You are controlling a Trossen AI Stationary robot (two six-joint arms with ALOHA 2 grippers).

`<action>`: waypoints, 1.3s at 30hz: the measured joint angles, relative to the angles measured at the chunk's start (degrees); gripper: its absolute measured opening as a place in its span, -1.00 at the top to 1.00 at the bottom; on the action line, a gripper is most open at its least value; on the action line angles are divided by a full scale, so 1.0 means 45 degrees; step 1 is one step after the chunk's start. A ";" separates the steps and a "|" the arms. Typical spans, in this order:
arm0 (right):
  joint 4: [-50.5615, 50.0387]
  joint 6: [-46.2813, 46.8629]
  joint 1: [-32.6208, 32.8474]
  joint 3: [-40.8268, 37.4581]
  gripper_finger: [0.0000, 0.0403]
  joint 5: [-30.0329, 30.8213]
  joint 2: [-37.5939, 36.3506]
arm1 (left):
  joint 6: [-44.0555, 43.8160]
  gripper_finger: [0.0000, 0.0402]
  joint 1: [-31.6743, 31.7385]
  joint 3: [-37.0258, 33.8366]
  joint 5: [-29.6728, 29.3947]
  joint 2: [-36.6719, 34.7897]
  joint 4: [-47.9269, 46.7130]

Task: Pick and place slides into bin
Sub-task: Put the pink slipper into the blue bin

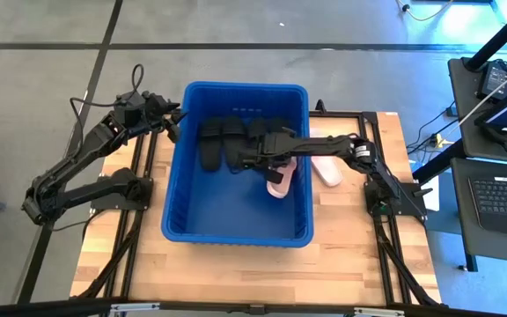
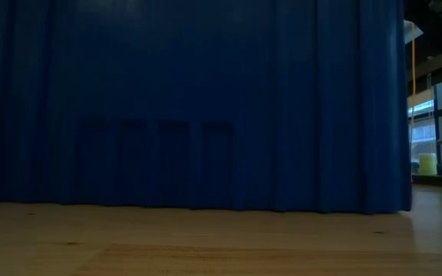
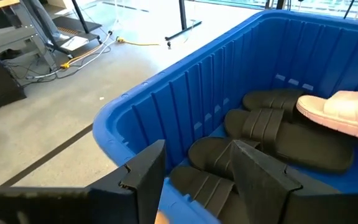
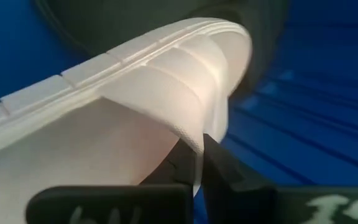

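The blue bin [image 1: 236,224] stands mid-table; its wall fills the low view [image 2: 206,100]. Several black slides [image 1: 231,141] lie on its floor at the far end and also show in the left wrist view [image 3: 263,124]. My right gripper [image 1: 271,167] reaches in from the table's right, over the bin, shut on a pale pink slide [image 1: 280,183]. That slide fills the right wrist view [image 4: 135,93]. A second pink slide [image 1: 326,169] lies on the table right of the bin. My left gripper [image 3: 194,171] is open and empty at the bin's far left corner [image 1: 176,119]. My right gripper [image 4: 197,152] pinches the free edge of the pink slide's wide strap [image 4: 191,134] between its two fingers, one finger on each face of the strap. The slide is tilted onto its side and sits inside the bin's walls; whether it touches the floor cannot be told.
The wooden table [image 1: 104,264] has bare room near and left of the bin. Dark frame rails [image 1: 135,220] run along both sides. Desks with a laptop [image 1: 504,198] stand beyond the table's right edge.
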 joint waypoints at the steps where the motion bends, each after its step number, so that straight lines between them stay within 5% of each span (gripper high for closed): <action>1: 0.0107 0.0011 0.0000 -0.0191 0.94 -0.0033 0.0000 | 0.0081 0.12 0.0000 0.0000 0.0000 0.0000 0.0000; 18: 0.0147 -0.1683 0.0086 -0.1034 0.83 -0.0378 0.0005 | 0.0313 0.12 0.0000 0.0000 0.0000 0.0000 -0.0053; 30: -0.0441 -0.1703 0.0097 -0.1006 0.25 -0.0491 0.0010 | 0.0293 0.12 0.0000 0.0000 0.0000 0.0000 -0.0053; 39: -0.0406 -0.2307 0.0427 0.0061 0.15 -0.0717 0.0010 | 0.0283 0.12 0.0000 0.0000 0.0001 0.0000 -0.0063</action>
